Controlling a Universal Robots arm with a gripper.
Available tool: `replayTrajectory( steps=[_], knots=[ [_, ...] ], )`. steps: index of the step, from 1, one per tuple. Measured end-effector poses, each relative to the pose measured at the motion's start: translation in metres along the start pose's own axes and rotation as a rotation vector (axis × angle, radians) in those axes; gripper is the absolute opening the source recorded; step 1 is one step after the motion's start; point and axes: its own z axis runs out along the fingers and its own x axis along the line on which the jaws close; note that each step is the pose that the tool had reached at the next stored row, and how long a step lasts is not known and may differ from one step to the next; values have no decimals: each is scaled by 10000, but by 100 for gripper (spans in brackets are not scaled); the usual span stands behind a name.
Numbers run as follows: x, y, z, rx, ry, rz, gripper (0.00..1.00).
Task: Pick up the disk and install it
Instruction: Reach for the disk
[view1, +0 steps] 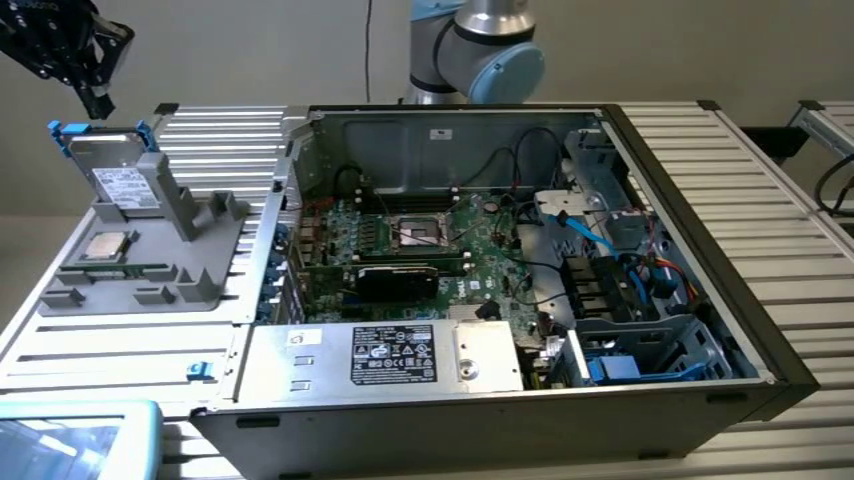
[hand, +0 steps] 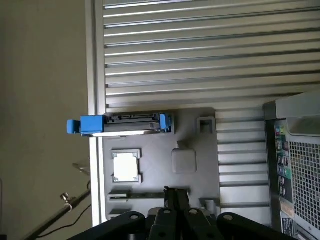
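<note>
at the exterior view's left the gripper (view1: 94, 98) hangs near and above the disk (view1: 123, 175), fingers (hand: 170, 200) closed on nothing. the disk stands on edge in a grey fixture (view1: 187, 285); it looks rigid, weighty and shock-sensitive, best pinched across its flat faces near the top.

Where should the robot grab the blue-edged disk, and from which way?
Probably best from straight above, pinching the disk across its two flat faces, midway along the top edge. It stands on edge in the grey holder, so the top is free and the bottom is tucked in. The blue bracket pokes out at the ends, so stay between them.
</note>
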Motion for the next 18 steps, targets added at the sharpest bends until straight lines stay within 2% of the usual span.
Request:
replayTrajectory(
  steps=[3,9,18],
  knots=[
    [96,66,8,3,30,1,11],
    [260,227,22,14,52,3,11],
    [569,364,27,16,74,3,11]
  ],
)
